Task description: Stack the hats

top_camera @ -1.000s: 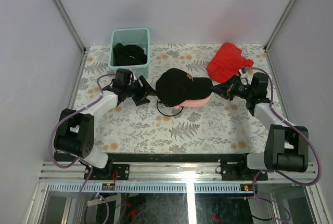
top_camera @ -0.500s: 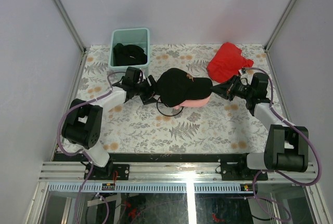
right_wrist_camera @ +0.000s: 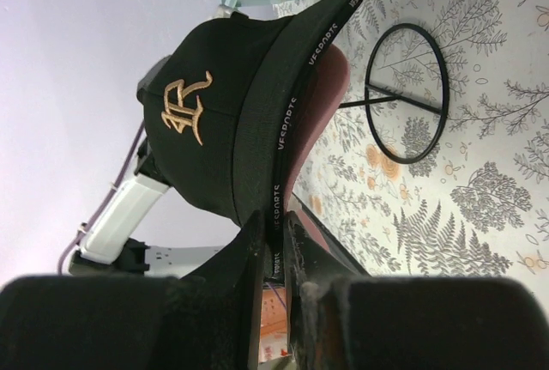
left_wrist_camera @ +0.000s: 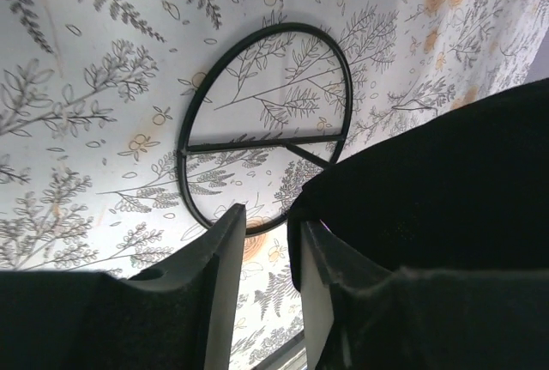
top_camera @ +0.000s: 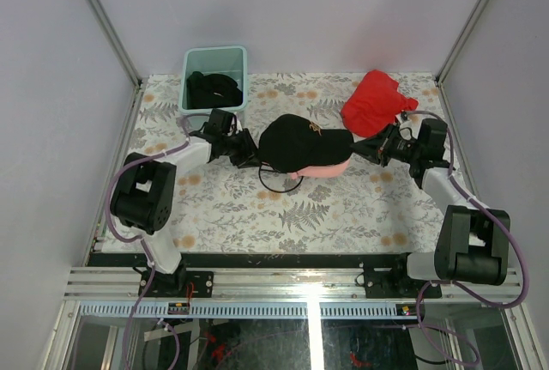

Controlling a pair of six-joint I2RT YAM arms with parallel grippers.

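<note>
Right end effector (right_wrist_camera: 274, 226) clamps the curved brim of the gold-embroidered black fabric cap (right_wrist_camera: 214, 130); left end effector (left_wrist_camera: 268, 220), at its nine o'clock, is closing on the cap.

The left arm (top_camera: 190, 154) and the right arm (top_camera: 442, 185) both pair black motor housings with white link shells, and each has a bulky black shoulder block (top_camera: 141, 200) near its foot. Lilac-grey cables (top_camera: 521, 275) loop loosely along them. The left gripper (left_wrist_camera: 268, 215) and the right gripper (right_wrist_camera: 274, 224) are black, with matte, flat-sided fingers (left_wrist_camera: 219, 275) whose inner edges look paler.
</note>
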